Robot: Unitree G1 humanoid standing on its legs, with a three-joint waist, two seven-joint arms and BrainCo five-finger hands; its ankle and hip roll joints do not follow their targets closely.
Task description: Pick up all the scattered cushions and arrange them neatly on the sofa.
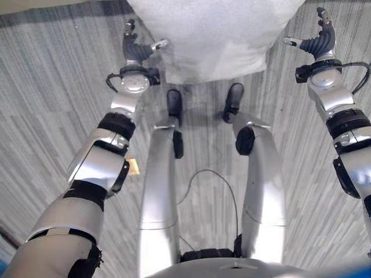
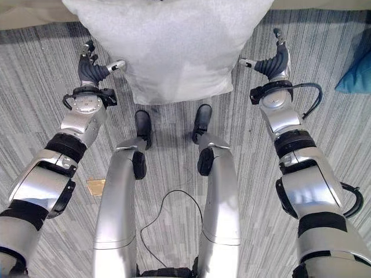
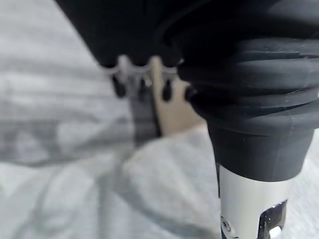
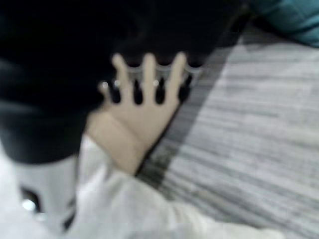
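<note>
Floor: grey streaked carpet (image 2: 46,75) lay under everything; a pale beige band ran along its far edge, beyond the white cushion.
Landmark: one large white cushion (image 2: 174,46) lay on the carpet straight ahead of me, between my two hands.
Left hand: my left hand (image 2: 93,69) was just beside the cushion's left edge, thumb stretched toward it, fingers straight and spread, holding nothing.
Right hand: my right hand (image 2: 275,62) was near the cushion's right edge, thumb pointing toward it, fingers likewise straight and apart, gripping nothing.
Right eye view alone: a teal cushion (image 2: 356,72) lay on the carpet well to the right of the white one; a small tan scrap (image 2: 96,186) sat on the carpet nearer me, left of the white cushion.
Right wrist view: the teal cushion's corner (image 4: 289,17) appeared past my fingers (image 4: 149,74), with white cushion fabric close by my thumb.
Left wrist view: white cushion fabric (image 3: 99,199) lay past my fingertips (image 3: 142,82).
Count: two cushions, one white, one teal; two hands, both unloaded.
</note>
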